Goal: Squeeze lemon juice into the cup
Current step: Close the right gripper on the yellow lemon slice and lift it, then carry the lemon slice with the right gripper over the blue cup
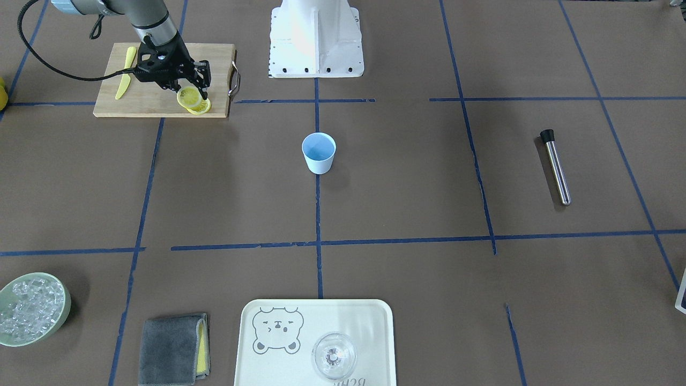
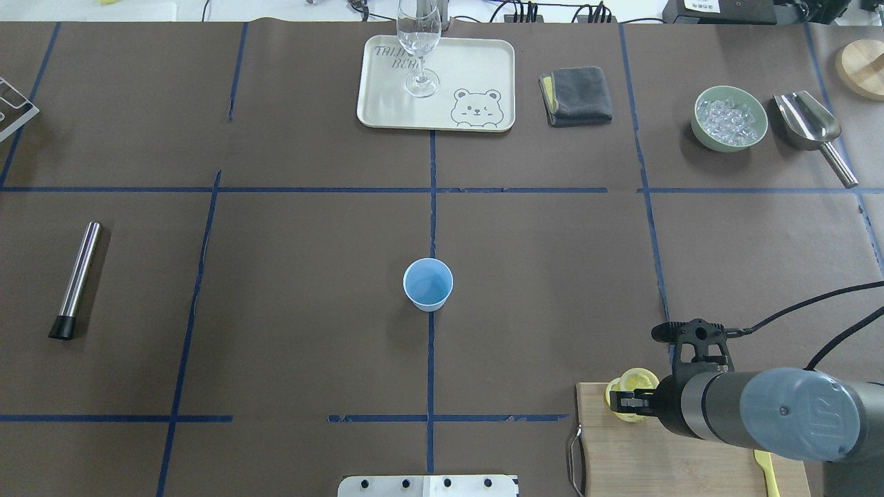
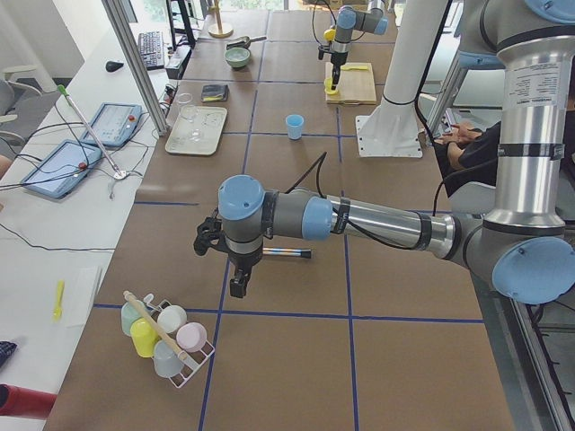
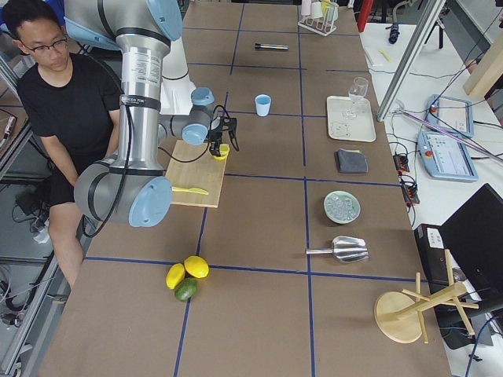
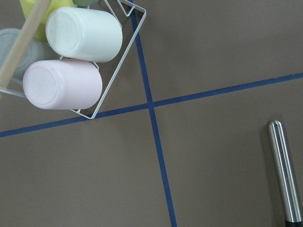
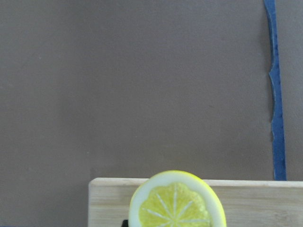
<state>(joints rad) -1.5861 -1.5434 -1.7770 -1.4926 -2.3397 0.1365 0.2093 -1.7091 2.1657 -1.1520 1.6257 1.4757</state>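
Seen from the front, the right gripper [image 1: 192, 90] pinches the lemon [image 1: 188, 97], tilted above the cutting board [image 1: 144, 102], at ten o'clock from the cup [image 1: 319, 153]. Overhead, the lemon sits at four o'clock from the cup. In the left-side view, the left gripper [image 3: 237, 284] hangs over the table [image 3: 296, 359]; I cannot tell how wide it is.

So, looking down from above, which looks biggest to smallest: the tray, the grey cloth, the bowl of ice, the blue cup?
1. Tray, clearly the largest.
2. Grey cloth and bowl of ice: they look about alike, so I won't rank them.
3. Blue cup, smallest even though it sits nearer the camera.
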